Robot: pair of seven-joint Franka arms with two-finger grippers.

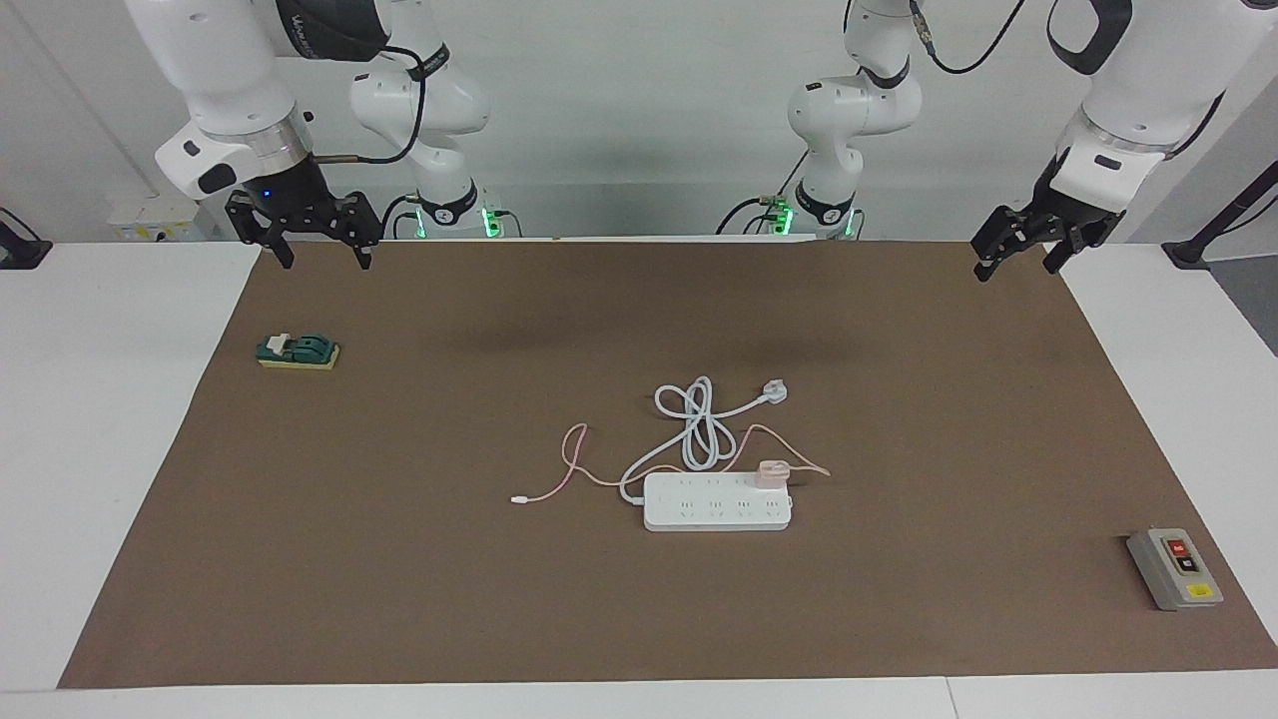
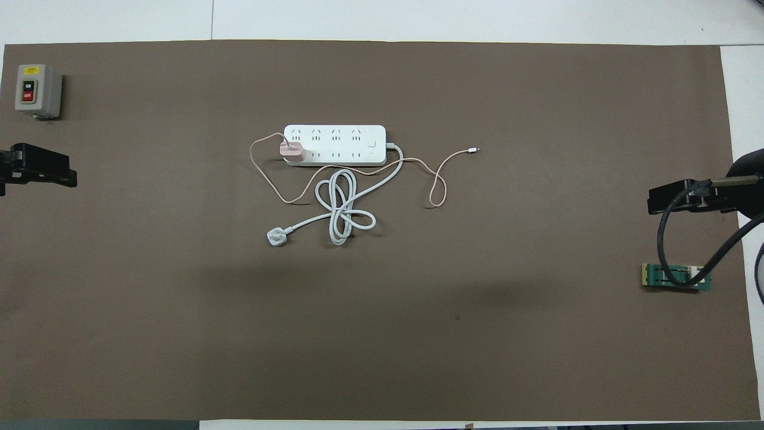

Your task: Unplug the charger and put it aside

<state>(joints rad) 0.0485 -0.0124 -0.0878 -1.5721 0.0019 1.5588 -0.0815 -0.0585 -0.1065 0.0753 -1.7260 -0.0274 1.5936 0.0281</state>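
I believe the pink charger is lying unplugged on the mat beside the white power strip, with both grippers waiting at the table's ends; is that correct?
Not quite: the facing view shows the charger seated in the power strip, at the left arm's end. Both the left gripper and right gripper do wait at the ends.

A grey switch box (image 2: pixel 38 91) sits on the brown mat just beside the left gripper (image 2: pixel 57 170), toward the left arm's end of the table. Its face carries a black button reading "ON" above a red button reading "OFF", with a yellow label above them whose print cannot be read. The dark band around the right arm's upper segment (image 1: pixel 324 30) bears white lettering, not legible.
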